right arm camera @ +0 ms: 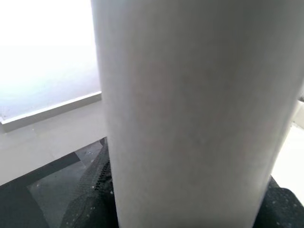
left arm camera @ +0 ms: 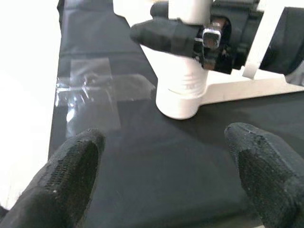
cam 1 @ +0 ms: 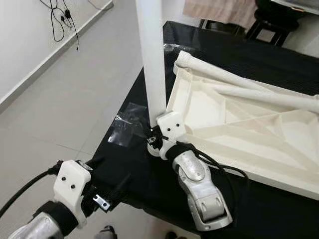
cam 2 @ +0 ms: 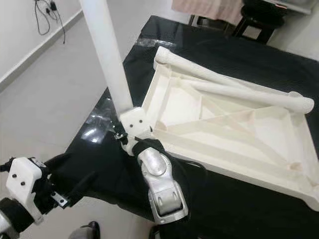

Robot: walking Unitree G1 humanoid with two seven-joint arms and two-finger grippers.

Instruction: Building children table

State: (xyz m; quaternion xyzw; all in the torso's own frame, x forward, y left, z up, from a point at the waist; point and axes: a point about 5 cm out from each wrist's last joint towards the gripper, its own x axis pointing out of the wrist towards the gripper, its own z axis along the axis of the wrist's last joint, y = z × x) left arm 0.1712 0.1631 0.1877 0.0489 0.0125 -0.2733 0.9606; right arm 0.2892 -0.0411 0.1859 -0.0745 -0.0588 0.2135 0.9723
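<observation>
The white tabletop (cam 2: 224,122) lies upside down on a black-covered table (cam 1: 164,184). One white leg (cam 1: 152,55) stands upright in the tabletop's near left corner socket. My right gripper (cam 1: 155,137) is shut on that leg just above the socket; in the right wrist view the leg (right arm camera: 190,114) looms close, with a black finger (right arm camera: 90,199) beside it. Two loose legs (cam 2: 199,72) (cam 2: 249,94) lie inside the tabletop. My left gripper (cam 1: 110,173) hovers open over the table's front left edge, short of the socket (left arm camera: 183,95), with nothing between its fingers.
Strips of clear tape lie flat on the black cloth left of the socket. Pale floor (cam 1: 65,99) stretches to the left, with cables (cam 1: 60,20) along the wall. A dark stool (cam 1: 271,22) stands behind the table.
</observation>
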